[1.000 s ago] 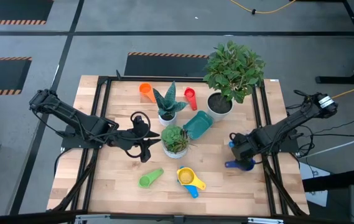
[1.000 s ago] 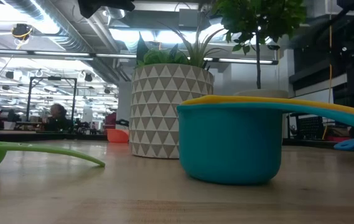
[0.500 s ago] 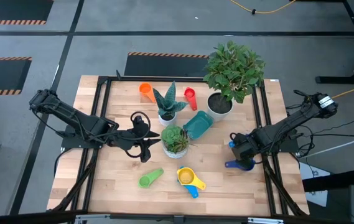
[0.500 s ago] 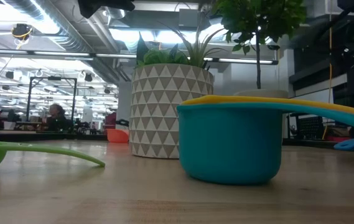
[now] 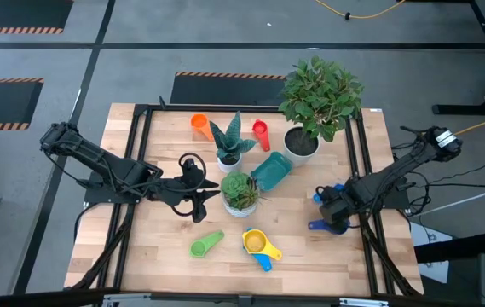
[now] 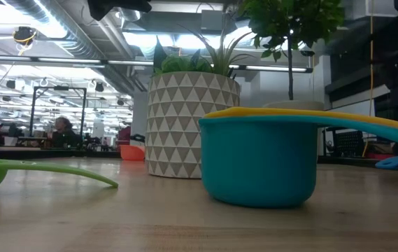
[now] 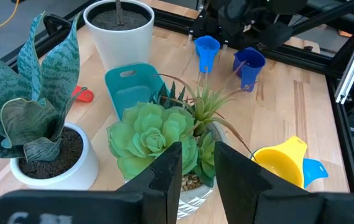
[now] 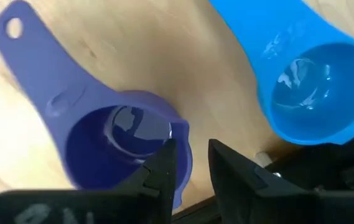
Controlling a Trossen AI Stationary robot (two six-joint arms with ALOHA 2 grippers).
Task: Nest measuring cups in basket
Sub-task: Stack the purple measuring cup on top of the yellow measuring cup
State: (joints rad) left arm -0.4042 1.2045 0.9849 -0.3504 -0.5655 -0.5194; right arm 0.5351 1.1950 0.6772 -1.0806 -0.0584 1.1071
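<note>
Right wrist view: my right gripper (image 8: 192,163), fingers slightly apart, straddles the dark blue cup (image 8: 124,146)'s thin rim—light, stiff, slippery plastic.

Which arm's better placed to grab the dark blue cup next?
Right. The right gripper hangs directly over the dark blue cup, fingers straddling its rim, open. The left gripper sits across the table by the succulent bowl.

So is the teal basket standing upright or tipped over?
Standing upright. The basket stands upright by the succulent bowl; its open inside and end wall with an oval slot face the left wrist camera.
</note>
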